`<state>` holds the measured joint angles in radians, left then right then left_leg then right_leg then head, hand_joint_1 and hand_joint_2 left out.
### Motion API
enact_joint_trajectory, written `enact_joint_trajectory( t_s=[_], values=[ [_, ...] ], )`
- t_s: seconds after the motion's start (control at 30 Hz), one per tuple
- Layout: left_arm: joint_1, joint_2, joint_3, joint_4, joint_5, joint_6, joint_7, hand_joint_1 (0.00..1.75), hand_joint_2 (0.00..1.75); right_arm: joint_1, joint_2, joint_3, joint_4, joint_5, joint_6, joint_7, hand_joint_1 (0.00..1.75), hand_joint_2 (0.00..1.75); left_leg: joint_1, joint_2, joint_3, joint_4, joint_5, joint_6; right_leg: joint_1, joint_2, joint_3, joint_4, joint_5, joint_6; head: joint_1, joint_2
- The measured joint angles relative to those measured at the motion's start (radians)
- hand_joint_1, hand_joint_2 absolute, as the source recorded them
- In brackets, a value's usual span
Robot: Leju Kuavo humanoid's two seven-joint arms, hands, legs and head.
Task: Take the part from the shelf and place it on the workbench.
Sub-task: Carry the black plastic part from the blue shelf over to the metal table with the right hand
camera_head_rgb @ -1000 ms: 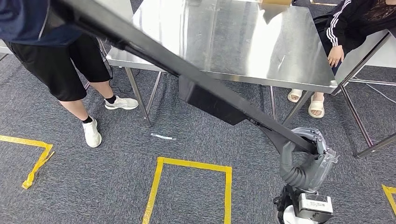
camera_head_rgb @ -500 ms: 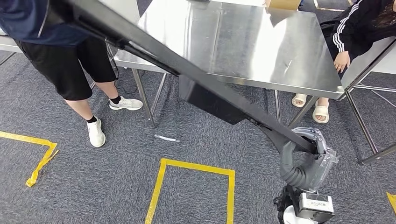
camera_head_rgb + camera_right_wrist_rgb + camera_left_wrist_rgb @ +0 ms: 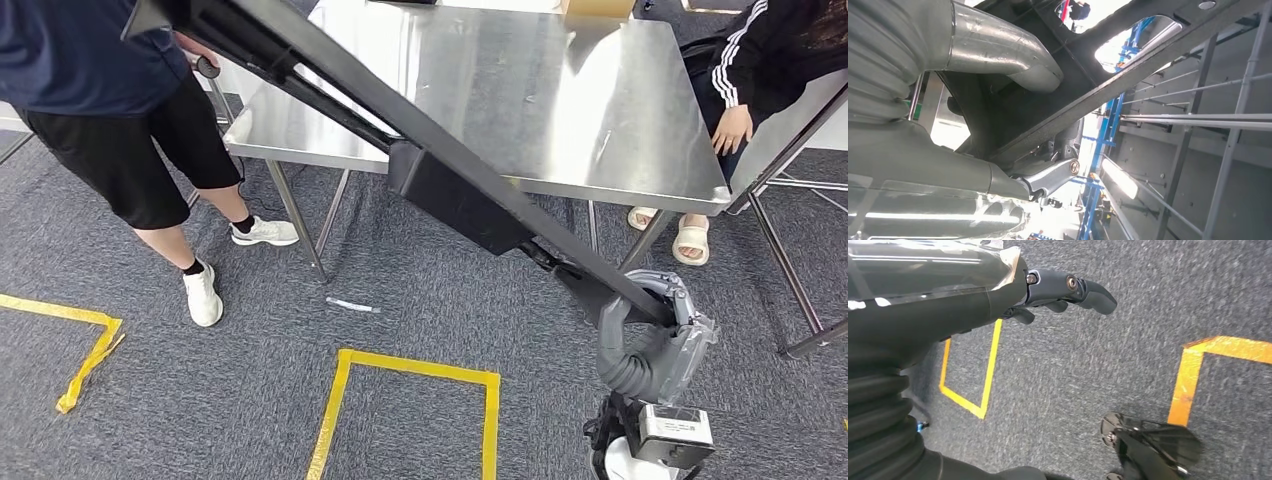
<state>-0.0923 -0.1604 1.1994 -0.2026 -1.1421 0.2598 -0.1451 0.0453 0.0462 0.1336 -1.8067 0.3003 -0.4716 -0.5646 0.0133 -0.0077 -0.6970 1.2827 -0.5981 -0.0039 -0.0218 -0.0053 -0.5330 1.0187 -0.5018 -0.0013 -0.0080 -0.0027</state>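
The part [image 3: 420, 150] is a long black bar with a black box-like block under its middle. In the head view it runs slantwise from the top left, over the near edge of the steel workbench [image 3: 560, 110], down to my right hand [image 3: 655, 335], which grips its lower end. The right wrist view shows the grey thumb [image 3: 998, 75] and the hand clamped around the black bar [image 3: 1128, 75]. My left hand [image 3: 1068, 287] hangs over the grey carpet with its dark fingers stretched out and nothing in them.
A person in dark shorts [image 3: 120, 130] stands at the workbench's left corner. Another person [image 3: 750, 60] sits at its right side beside a second table [image 3: 790, 110]. A cardboard box [image 3: 598, 8] sits on the far edge. Yellow tape [image 3: 410, 400] outlines a square on the floor.
The whole picture has shifted a little, so the camera has moved. The bar's far end now sits higher over the workbench. The standing person still stands at the corner.
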Motion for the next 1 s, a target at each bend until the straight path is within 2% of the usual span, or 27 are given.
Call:
enact_joint_trajectory(
  t_s=[0.03, 0.07, 0.13, 0.17, 0.2, 0.27, 0.33, 0.37, 0.4, 0.5, 0.53, 0.57, 0.6, 0.67, 0.73, 0.8, 0.87, 0.93, 1.0],
  values=[
    [0.001, 0.000, 0.001, 0.000, 0.000, 0.000, 0.001, 0.00, 1.75, 0.002, 0.000, 0.000, 0.000, 0.001, 0.000, 0.001, 1.75, 1.75, 0.000, 0.000, -0.023, 0.016, 0.004, 0.000, 0.001, 0.001, 0.006, 0.000, -0.006, -0.001, -0.001, 0.000],
    [0.002, 0.000, 0.002, 0.000, 0.000, 0.000, 0.001, 0.00, 1.75, 0.003, 0.001, 0.001, 0.000, 0.002, -0.001, 0.002, 1.75, 1.75, 0.000, 0.001, -0.027, -0.006, 0.029, 0.000, 0.001, 0.002, 0.015, 0.000, -0.013, 0.000, -0.001, 0.000],
    [0.003, 0.001, 0.005, 0.000, 0.000, 0.000, 0.001, 0.00, 1.75, 0.005, 0.001, 0.003, 0.000, 0.004, -0.001, 0.004, 1.75, 1.75, 0.000, 0.006, 0.009, -0.126, 0.116, 0.006, 0.000, 0.003, 0.035, 0.000, -0.031, 0.006, -0.001, 0.000],
    [0.002, 0.001, 0.006, 0.000, 0.000, 0.000, 0.001, 0.00, 1.75, 0.004, 0.001, 0.005, 0.000, 0.005, -0.002, 0.005, 1.75, 1.75, -0.002, 0.009, 0.027, -0.179, 0.136, 0.008, 0.001, 0.003, 0.045, -0.001, -0.040, 0.010, 0.000, 0.000],
    [0.002, 0.001, 0.007, 0.000, 0.001, 0.000, 0.001, 0.00, 1.75, 0.004, 0.001, 0.006, 0.000, 0.006, -0.002, 0.005, 1.75, 1.75, -0.005, 0.012, 0.039, -0.212, 0.140, 0.013, 0.003, 0.003, 0.050, -0.003, -0.048, 0.017, 0.000, 0.000],
    [0.002, 0.001, 0.008, 0.000, 0.002, -0.001, 0.001, 0.00, 1.75, 0.003, 0.001, 0.008, 0.000, 0.006, -0.003, 0.007, 1.75, 1.75, -0.011, 0.013, 0.044, -0.226, 0.120, 0.025, 0.007, 0.003, 0.064, -0.004, -0.055, 0.032, 0.001, 0.000],
    [0.004, 0.001, 0.008, 0.000, 0.003, -0.001, 0.002, 0.00, 1.75, 0.003, 0.001, 0.009, 0.000, 0.007, -0.003, 0.009, 1.75, 1.75, -0.009, 0.010, 0.066, -0.235, 0.132, 0.042, 0.008, 0.002, 0.078, 0.004, -0.060, 0.046, 0.002, 0.000],
    [0.005, 0.001, 0.009, 0.000, 0.003, -0.001, 0.002, 0.00, 1.75, 0.002, 0.001, 0.009, 0.000, 0.008, -0.003, 0.010, 1.75, 1.75, -0.008, 0.008, 0.078, -0.237, 0.135, 0.049, 0.009, 0.003, 0.070, 0.029, -0.066, 0.048, 0.003, 0.000],
    [0.004, 0.001, 0.009, 0.000, 0.003, -0.001, 0.003, 0.00, 1.75, 0.001, 0.001, 0.010, 0.000, 0.008, -0.003, 0.011, 1.75, 1.75, -0.007, 0.007, 0.092, -0.238, 0.133, 0.055, 0.009, 0.003, 0.048, 0.073, -0.075, 0.048, 0.005, 0.000],
    [-0.001, 0.001, 0.009, 0.000, 0.003, -0.002, 0.003, 0.00, 1.75, 0.003, 0.000, 0.011, 0.000, 0.010, -0.003, 0.017, 1.75, 1.75, -0.009, 0.001, 0.115, -0.240, 0.113, 0.065, 0.009, 0.004, -0.083, 0.251, -0.129, 0.040, 0.009, 0.000],
    [0.000, 0.001, 0.009, 0.000, 0.003, -0.002, 0.003, 0.00, 1.75, 0.004, 0.000, 0.011, 0.000, 0.010, -0.003, 0.020, 1.75, 1.75, -0.010, -0.002, 0.124, -0.240, 0.104, 0.066, 0.009, 0.004, -0.116, 0.275, -0.143, 0.040, 0.009, 0.000],
    [0.001, 0.001, 0.009, 0.000, 0.004, -0.002, 0.003, 0.00, 1.75, 0.005, -0.001, 0.011, 0.000, 0.011, -0.003, 0.021, 1.75, 1.75, -0.012, -0.005, 0.135, -0.240, 0.095, 0.067, 0.009, 0.004, -0.134, 0.265, -0.142, 0.043, 0.009, 0.000],
    [0.002, 0.001, 0.009, 0.000, 0.004, -0.002, 0.003, 0.00, 1.75, 0.005, -0.002, 0.011, 0.000, 0.011, -0.003, 0.023, 1.75, 1.75, -0.013, -0.008, 0.148, -0.240, 0.085, 0.066, 0.010, 0.004, -0.136, 0.225, -0.122, 0.048, 0.009, 0.000],
    [0.003, 0.001, 0.010, 0.000, 0.004, -0.002, 0.004, 0.00, 1.75, 0.006, -0.003, 0.012, 0.000, 0.013, -0.003, 0.025, 1.75, 1.75, -0.015, -0.013, 0.176, -0.241, 0.063, 0.063, 0.013, 0.003, -0.114, 0.103, -0.031, 0.057, 0.009, 0.000],
    [0.003, 0.000, 0.010, 0.000, 0.004, -0.002, 0.004, 0.00, 1.75, 0.006, -0.003, 0.012, 0.000, 0.014, -0.003, 0.029, 1.75, 1.75, -0.014, -0.015, 0.194, -0.246, 0.045, 0.054, 0.023, 0.001, -0.089, 0.033, 0.031, 0.046, 0.006, 0.000],
    [0.003, -0.001, 0.010, 0.000, 0.005, -0.003, 0.004, 0.00, 1.75, 0.004, -0.003, 0.013, -0.002, 0.016, -0.002, 0.031, 1.75, 1.75, -0.011, -0.015, 0.211, -0.247, 0.042, 0.040, 0.032, 0.001, -0.070, 0.016, 0.035, 0.023, 0.003, 0.000],
    [0.001, -0.003, 0.010, 0.000, 0.006, -0.003, 0.004, 0.00, 1.75, 0.002, -0.003, 0.014, -0.004, 0.020, -0.001, 0.032, 1.75, 1.75, -0.009, -0.009, 0.207, -0.216, 0.052, 0.031, 0.024, 0.005, -0.039, -0.004, 0.035, 0.007, 0.003, 0.000],
    [-0.003, -0.004, 0.010, 0.001, 0.008, -0.003, 0.005, 0.00, 1.75, -0.001, -0.001, 0.014, -0.004, 0.023, 0.001, 0.034, 1.75, 1.75, -0.007, -0.003, 0.154, -0.128, 0.050, 0.022, 0.015, 0.006, -0.006, -0.016, 0.026, -0.007, 0.000, 0.000],
    [-0.005, -0.004, 0.012, 0.001, 0.011, -0.003, 0.007, 0.00, 1.75, -0.003, 0.001, 0.016, -0.004, 0.024, 0.006, 0.036, 1.75, 1.75, -0.004, -0.001, 0.067, -0.020, 0.011, 0.012, 0.014, 0.006, 0.013, -0.019, 0.009, -0.015, -0.002, 0.000]
  ],
)
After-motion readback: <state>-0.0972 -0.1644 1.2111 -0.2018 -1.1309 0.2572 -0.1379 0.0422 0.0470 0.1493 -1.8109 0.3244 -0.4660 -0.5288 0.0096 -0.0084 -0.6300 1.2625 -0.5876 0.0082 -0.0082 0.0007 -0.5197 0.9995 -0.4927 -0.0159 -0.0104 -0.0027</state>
